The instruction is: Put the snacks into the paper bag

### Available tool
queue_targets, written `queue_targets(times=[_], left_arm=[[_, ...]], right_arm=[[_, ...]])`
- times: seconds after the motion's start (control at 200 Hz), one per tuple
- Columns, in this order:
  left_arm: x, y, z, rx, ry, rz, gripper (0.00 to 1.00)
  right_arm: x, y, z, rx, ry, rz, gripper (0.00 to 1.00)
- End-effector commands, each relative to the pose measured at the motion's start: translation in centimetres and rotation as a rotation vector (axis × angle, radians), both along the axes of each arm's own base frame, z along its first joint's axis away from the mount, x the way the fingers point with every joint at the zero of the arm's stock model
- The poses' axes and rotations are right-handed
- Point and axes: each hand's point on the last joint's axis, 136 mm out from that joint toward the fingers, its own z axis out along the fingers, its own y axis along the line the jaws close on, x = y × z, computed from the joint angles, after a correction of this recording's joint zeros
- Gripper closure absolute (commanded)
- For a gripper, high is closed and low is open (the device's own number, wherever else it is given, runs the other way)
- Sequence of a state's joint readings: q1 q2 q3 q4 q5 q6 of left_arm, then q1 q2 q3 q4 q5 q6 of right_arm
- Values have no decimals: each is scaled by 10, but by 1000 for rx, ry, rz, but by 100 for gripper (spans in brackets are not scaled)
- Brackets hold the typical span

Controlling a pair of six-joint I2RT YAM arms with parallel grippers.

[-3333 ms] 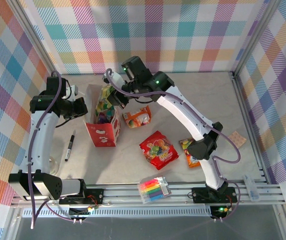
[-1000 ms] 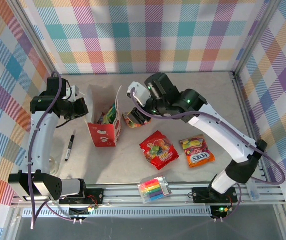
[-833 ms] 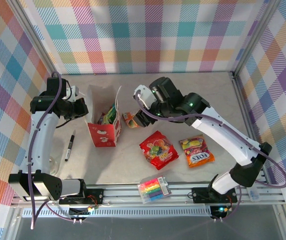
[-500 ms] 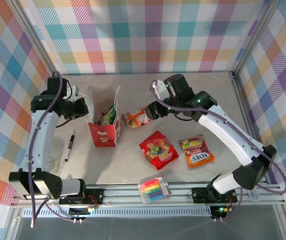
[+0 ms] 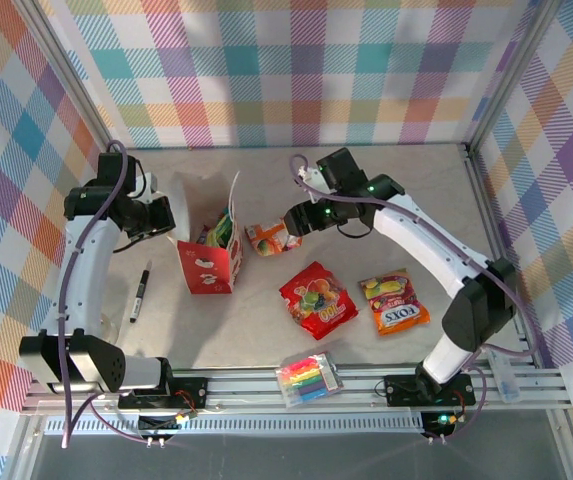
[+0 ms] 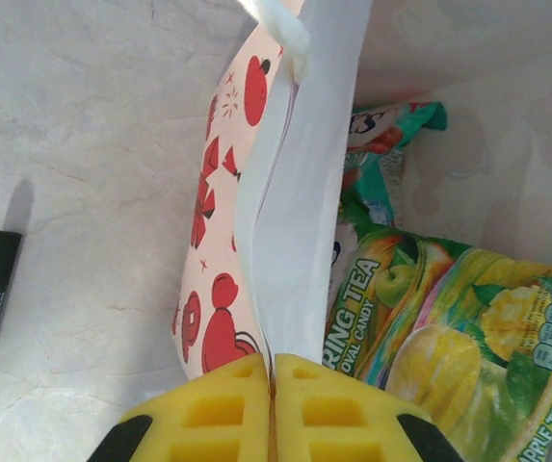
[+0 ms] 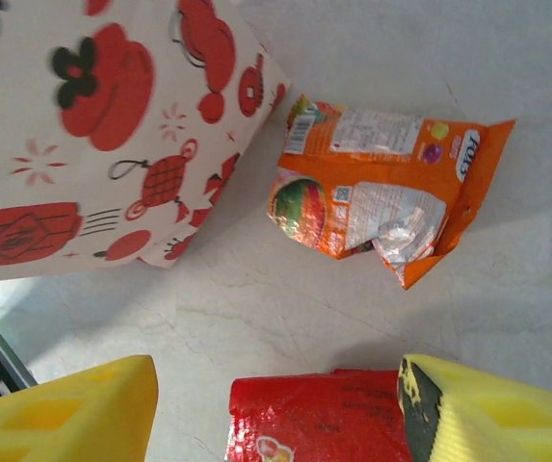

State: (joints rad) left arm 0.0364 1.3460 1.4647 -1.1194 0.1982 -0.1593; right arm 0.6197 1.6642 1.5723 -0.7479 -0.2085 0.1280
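**Two robot arms at a table [image 5: 416, 200]: one pinched a paper bag at its rim, the other hung open by a loose orange snack.**

Nearest the arm bases lay a clear marker pack [image 5: 309, 378]. Beyond it a red pouch [image 5: 317, 299] and an orange-red pouch [image 5: 393, 304] lay flat, apart from each other, not yet bagged. A black pen [image 5: 139, 293] lay to the left. Farther back stood the paper bag [image 5: 209, 262], white with red prints, upright, its mouth open. The left gripper [image 6: 272, 404] was closed tight on the bag's side wall, probably to steady it and hold the mouth open. Inside were a glossy yellow-green pouch [image 6: 449, 327] and, deeper, a teal pouch [image 6: 391, 125]. Just right of the bag lay a crumpled orange pouch [image 5: 271, 237]. The right gripper [image 5: 299, 218], jaws wide and holding nothing, hung near it, likely the next pickup.
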Motion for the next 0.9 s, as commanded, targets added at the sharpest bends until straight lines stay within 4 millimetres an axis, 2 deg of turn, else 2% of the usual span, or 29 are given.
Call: queue_targets(times=[0.0, 0.21, 0.425, 0.645, 0.895], left_arm=[[-7, 8, -3, 28, 40, 11, 93], [-9, 9, -2, 34, 39, 9, 92], [-8, 8, -4, 31, 43, 7, 91], [-7, 9, -5, 34, 46, 1, 90], [-9, 9, -6, 42, 48, -12, 89]], right_arm=[[4, 3, -23, 11, 89, -21, 34], [17, -3, -65, -31, 190, -80, 33], [32, -6, -102, -29, 289, -134, 29], [40, 4, -122, 10, 338, -133, 26], [58, 16, -140, 115, 412, -171, 23]])
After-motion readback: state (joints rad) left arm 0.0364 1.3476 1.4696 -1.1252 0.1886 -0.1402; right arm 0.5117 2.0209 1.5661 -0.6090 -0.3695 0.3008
